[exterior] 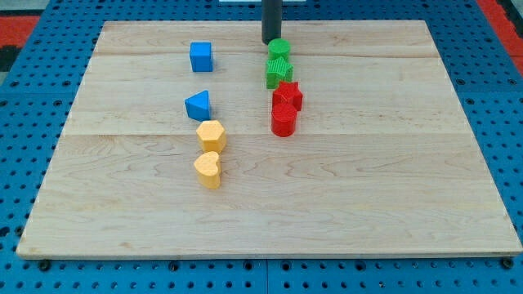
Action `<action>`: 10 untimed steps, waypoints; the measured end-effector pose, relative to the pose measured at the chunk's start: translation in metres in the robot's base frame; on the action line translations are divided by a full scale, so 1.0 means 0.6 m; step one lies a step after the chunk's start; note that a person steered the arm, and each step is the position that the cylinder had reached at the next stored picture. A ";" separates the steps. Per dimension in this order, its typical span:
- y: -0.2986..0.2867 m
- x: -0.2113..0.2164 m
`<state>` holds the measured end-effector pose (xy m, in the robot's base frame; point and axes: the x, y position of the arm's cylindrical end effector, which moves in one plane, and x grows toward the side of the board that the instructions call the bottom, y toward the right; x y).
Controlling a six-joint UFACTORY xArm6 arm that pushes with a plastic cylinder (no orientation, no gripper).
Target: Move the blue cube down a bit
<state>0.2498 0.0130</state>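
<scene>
The blue cube (pixel 201 56) sits on the wooden board (pixel 368 188) near the view's top, left of centre. My tip (pixel 270 42) is at the view's top centre, well to the right of the blue cube and just up-left of a green cylinder (pixel 279 48). The tip touches no block that I can make out.
A blue triangular block (pixel 198 105) lies below the cube. Below that are a yellow hexagon (pixel 212 134) and a yellow heart (pixel 208 169). A green star (pixel 279 71), red star (pixel 288 95) and red cylinder (pixel 283 120) run in a column below the green cylinder.
</scene>
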 end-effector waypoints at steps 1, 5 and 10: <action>0.005 -0.007; -0.130 0.076; -0.224 -0.021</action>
<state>0.2374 -0.1216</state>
